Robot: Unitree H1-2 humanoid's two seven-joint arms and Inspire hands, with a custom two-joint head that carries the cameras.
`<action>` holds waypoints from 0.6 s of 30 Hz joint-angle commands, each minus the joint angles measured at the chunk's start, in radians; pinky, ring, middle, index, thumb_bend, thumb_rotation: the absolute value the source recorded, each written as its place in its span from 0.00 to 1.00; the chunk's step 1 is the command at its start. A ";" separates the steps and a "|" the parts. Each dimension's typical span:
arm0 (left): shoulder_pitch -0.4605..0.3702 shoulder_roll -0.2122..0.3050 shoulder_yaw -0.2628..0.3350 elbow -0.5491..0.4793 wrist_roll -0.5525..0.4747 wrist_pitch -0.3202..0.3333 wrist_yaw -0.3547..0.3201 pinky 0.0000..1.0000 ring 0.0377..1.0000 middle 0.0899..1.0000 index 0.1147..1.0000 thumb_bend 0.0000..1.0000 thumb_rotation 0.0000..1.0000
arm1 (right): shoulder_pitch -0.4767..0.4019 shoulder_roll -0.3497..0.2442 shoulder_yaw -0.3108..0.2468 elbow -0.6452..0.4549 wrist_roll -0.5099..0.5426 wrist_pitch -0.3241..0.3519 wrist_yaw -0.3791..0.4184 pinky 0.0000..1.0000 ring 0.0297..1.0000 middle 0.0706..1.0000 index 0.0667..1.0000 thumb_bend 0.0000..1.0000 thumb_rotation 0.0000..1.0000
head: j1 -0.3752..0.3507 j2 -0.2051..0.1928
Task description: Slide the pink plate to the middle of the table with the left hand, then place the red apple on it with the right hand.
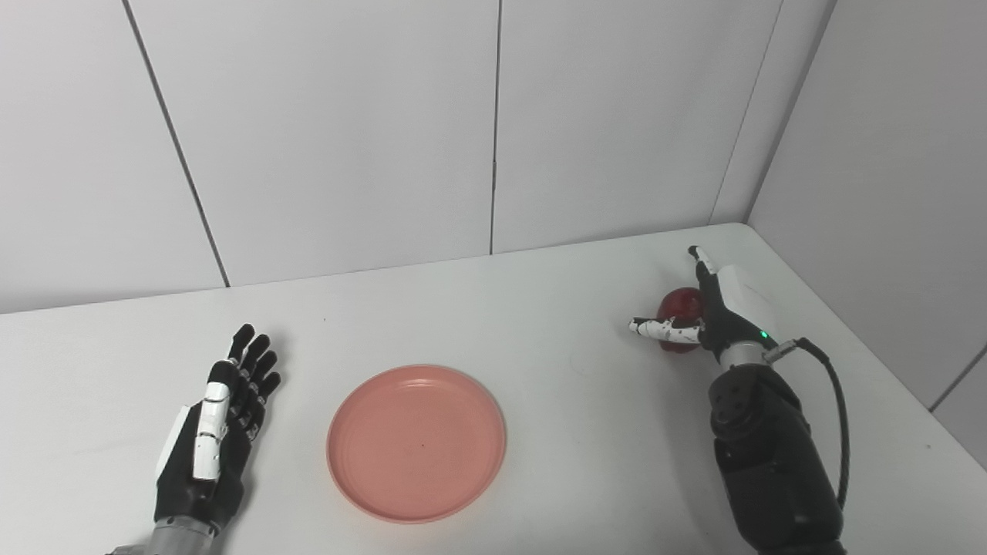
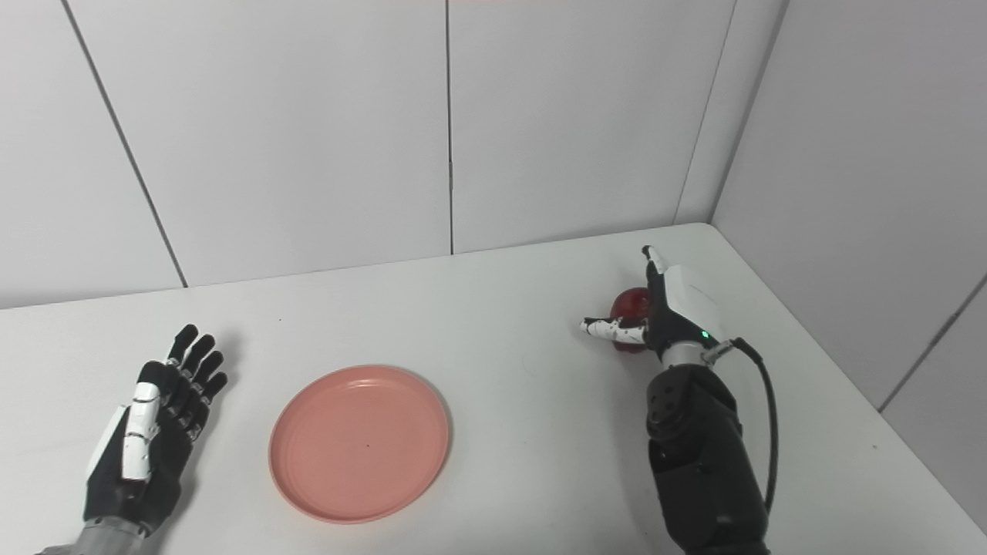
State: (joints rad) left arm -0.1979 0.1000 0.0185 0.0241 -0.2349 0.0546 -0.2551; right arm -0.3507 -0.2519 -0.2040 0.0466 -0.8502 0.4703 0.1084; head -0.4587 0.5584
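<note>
The pink plate [image 1: 416, 442] lies flat on the white table [image 1: 540, 324], left of the middle and near the front edge, with nothing on it. My left hand [image 1: 220, 420] lies open on the table just left of the plate, apart from it, fingers straight and pointing away. The red apple [image 1: 680, 306] sits at the right side of the table. My right hand [image 1: 713, 312] is open right at the apple, thumb spread to the left and fingers reaching past it. The hand hides part of the apple, and I cannot tell if it touches.
White wall panels close the back of the table, and a side wall [image 1: 887, 193] runs along its right edge. A black cable [image 1: 837, 408] loops off my right forearm.
</note>
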 commanded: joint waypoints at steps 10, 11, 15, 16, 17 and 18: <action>-0.027 0.002 0.001 -0.030 -0.018 -0.016 -0.010 1.00 1.00 1.00 1.00 0.59 1.00 | -0.039 -0.017 0.001 -0.006 0.040 -0.001 -0.089 0.40 0.51 0.63 0.70 0.76 0.02 | 0.003 0.000; -0.028 0.002 0.000 -0.030 -0.017 -0.016 -0.010 1.00 1.00 1.00 1.00 0.59 1.00 | -0.039 -0.015 0.001 -0.002 0.047 -0.002 -0.102 0.35 0.45 0.55 0.69 0.67 0.01 | 0.003 0.000; -0.030 0.001 0.001 -0.028 -0.022 -0.016 -0.012 1.00 1.00 1.00 1.00 0.58 1.00 | -0.039 -0.016 0.009 0.009 0.057 -0.001 -0.134 0.30 0.36 0.48 0.64 0.54 0.00 | 0.004 0.001; -0.030 0.001 0.001 -0.029 -0.022 -0.014 -0.012 1.00 1.00 1.00 1.00 0.59 1.00 | -0.038 -0.018 0.012 0.010 0.061 -0.001 -0.140 0.36 0.38 0.49 0.62 0.53 0.00 | 0.004 0.001; -0.030 0.002 -0.001 -0.029 -0.018 -0.014 -0.012 1.00 1.00 1.00 1.00 0.59 1.00 | -0.037 -0.020 0.015 0.009 0.072 -0.004 -0.150 0.37 0.38 0.48 0.59 0.52 0.00 | 0.004 0.001; -0.031 0.002 -0.001 -0.030 -0.016 -0.014 -0.011 1.00 1.00 1.00 1.00 0.59 1.00 | -0.035 -0.023 0.017 0.010 0.082 -0.009 -0.160 0.37 0.37 0.45 0.55 0.51 0.00 | 0.004 0.001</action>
State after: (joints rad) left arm -0.1980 0.0999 0.0183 0.0240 -0.2357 0.0559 -0.2574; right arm -0.3508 -0.2498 -0.1885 0.0776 -0.7774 0.4702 -0.0149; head -0.4556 0.5584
